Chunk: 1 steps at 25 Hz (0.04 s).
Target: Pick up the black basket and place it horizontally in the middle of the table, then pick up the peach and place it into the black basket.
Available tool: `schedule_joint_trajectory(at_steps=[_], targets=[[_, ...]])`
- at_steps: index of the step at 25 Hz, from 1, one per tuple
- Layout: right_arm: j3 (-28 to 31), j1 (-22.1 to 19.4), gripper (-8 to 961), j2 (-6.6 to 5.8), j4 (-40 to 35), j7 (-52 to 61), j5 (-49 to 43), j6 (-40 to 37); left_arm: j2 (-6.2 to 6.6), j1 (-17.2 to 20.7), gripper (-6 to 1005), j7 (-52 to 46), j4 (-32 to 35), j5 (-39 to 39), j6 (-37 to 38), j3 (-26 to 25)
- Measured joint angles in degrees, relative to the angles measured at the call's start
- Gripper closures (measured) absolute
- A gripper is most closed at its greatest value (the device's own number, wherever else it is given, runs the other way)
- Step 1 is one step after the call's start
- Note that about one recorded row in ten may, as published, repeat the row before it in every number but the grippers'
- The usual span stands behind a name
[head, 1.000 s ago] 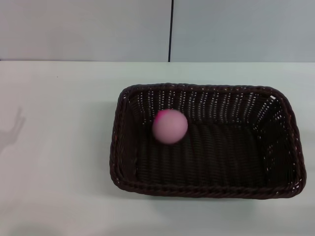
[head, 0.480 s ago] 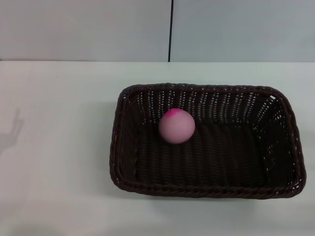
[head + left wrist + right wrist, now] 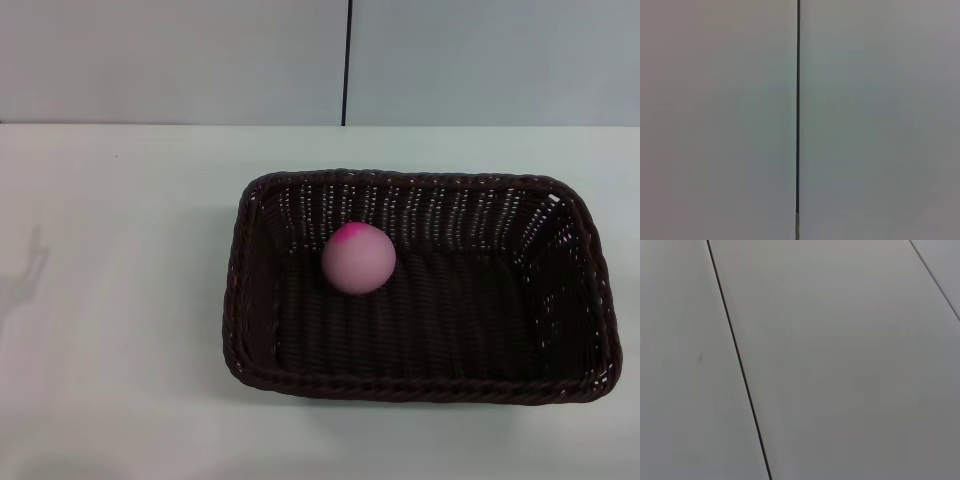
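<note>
The black basket (image 3: 420, 385) lies lengthwise across the white table (image 3: 120, 250), right of centre in the head view. The pink peach (image 3: 358, 258) rests inside it on the woven floor, near the far wall and left of the basket's middle. Neither gripper shows in any view. Both wrist views show only grey wall panels with a dark seam.
A grey panelled wall (image 3: 200, 60) with a dark vertical seam (image 3: 347, 60) stands behind the table's far edge. A faint arm shadow (image 3: 25, 275) falls on the tabletop at the far left.
The peach rolled slightly right inside the basket and has come to rest. The shadow at the far left has shifted and faded.
</note>
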Motion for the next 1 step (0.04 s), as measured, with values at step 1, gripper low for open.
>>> schedule_joint_trajectory(at_steps=[1], targets=[[-0.05,-0.26,255,-0.02,0.01,0.01,0.0,0.01,0.0,0.03,156,-0.04,0.0,0.0,0.02,0.0]])
